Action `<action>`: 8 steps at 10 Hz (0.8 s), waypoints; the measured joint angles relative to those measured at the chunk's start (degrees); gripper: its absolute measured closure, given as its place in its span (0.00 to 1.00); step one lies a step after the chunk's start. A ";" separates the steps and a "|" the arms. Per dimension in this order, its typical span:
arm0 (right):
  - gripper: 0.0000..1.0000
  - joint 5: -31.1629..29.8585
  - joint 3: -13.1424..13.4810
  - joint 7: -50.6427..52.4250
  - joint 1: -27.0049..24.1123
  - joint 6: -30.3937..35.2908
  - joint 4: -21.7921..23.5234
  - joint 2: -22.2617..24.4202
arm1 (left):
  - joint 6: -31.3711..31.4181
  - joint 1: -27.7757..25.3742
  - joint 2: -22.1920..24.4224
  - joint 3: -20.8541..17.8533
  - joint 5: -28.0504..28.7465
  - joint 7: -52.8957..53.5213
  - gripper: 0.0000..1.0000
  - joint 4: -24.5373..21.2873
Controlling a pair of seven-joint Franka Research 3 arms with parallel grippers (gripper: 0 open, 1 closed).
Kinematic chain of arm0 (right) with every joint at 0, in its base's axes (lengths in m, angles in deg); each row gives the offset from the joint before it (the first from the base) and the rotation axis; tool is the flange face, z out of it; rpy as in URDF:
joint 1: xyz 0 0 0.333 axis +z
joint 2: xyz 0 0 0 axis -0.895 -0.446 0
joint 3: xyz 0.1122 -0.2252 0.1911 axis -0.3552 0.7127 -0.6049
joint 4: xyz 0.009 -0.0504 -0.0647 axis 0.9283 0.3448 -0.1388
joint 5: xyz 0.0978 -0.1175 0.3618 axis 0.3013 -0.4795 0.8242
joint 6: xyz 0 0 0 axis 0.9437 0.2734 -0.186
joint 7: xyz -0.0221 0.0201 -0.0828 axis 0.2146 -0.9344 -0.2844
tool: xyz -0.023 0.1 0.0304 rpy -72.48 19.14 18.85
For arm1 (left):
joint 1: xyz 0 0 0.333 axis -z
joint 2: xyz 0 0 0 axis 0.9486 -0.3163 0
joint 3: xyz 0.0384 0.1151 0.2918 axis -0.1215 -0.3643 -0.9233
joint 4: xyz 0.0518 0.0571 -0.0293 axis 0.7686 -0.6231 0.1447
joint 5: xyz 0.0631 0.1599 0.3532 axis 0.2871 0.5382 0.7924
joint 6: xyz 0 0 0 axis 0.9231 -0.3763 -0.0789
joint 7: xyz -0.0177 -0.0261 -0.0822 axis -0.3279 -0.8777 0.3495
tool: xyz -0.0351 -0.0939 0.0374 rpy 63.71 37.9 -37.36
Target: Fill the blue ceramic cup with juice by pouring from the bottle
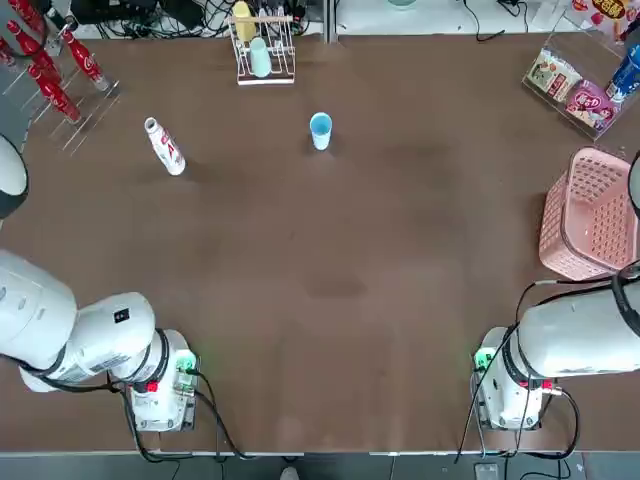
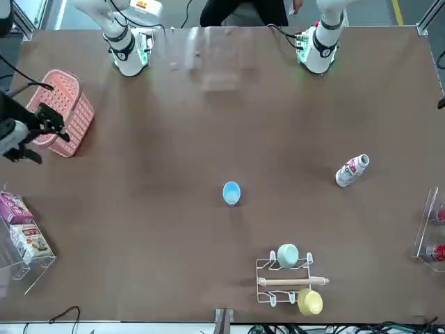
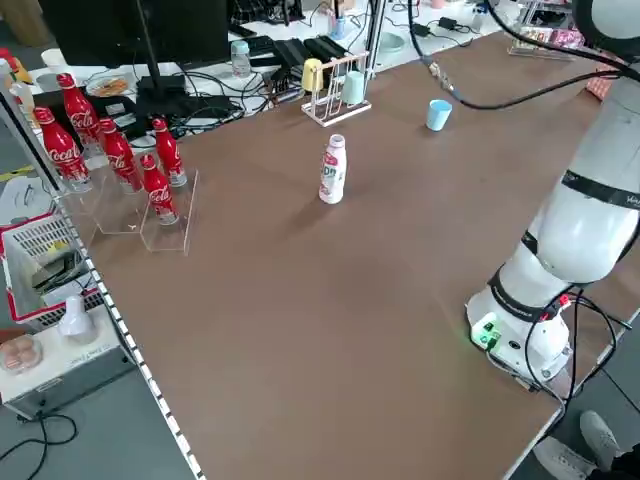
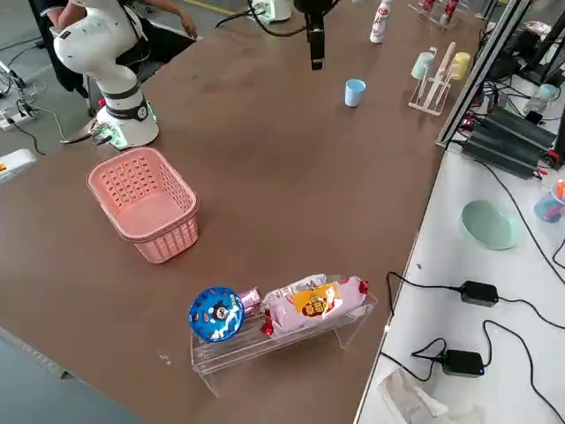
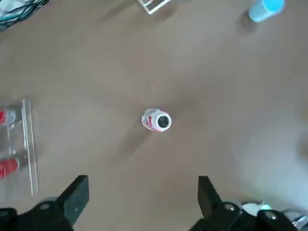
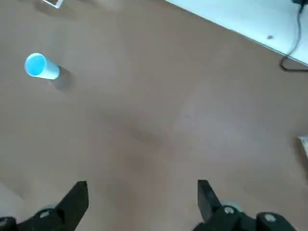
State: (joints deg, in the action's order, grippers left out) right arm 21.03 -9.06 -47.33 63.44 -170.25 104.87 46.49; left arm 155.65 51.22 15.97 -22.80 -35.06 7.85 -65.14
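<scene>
2 vessels stand upright and untouched on the brown surface (image 1: 330, 290): the white bottle (image 1: 165, 146) with its red label, long axis vertical and whitish cap pointing up, toward the far left, and the blue ceramic cup (image 1: 320, 130), mouth open to the ceiling, near the far middle. The 2 are well apart, the cup to the bottle's right in the top view.

The left tool (image 5: 139, 202) hangs high above the bottle, looking straight down on its cap, its 2 dark fingers (image 5: 77, 197) spread fully wide with nothing between them and touching nothing. The right tool (image 6: 142, 204) is likewise raised over bare surface, its fingers (image 6: 74, 202) at full spread and empty, the cup seen off to one side in its wrist view.

Just behind the cup, at the far edge, a white wire rack (image 1: 262, 55) carries a pale mint-green cup (image 1: 260, 58) and a yellow cup (image 1: 243, 20). At the far left, red cola bottles (image 3: 120, 155) stand on a clear tiered stand (image 3: 150, 215). On the right side, a pink basket (image 1: 590, 215) sits near the right arm, and a clear tray (image 4: 274, 340) of snack packets (image 4: 313, 305) lies at the far right corner.
</scene>
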 joint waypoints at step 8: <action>0.00 26.39 -0.93 41.06 5.77 -26.90 3.22 -17.84 | -4.02 -12.56 -19.86 -0.06 -16.78 35.87 0.00 -1.77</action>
State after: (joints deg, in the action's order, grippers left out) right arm 47.42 -9.99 -6.27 69.21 -197.15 108.09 28.65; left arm 151.63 38.66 -3.89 -22.86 -51.83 43.72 -66.91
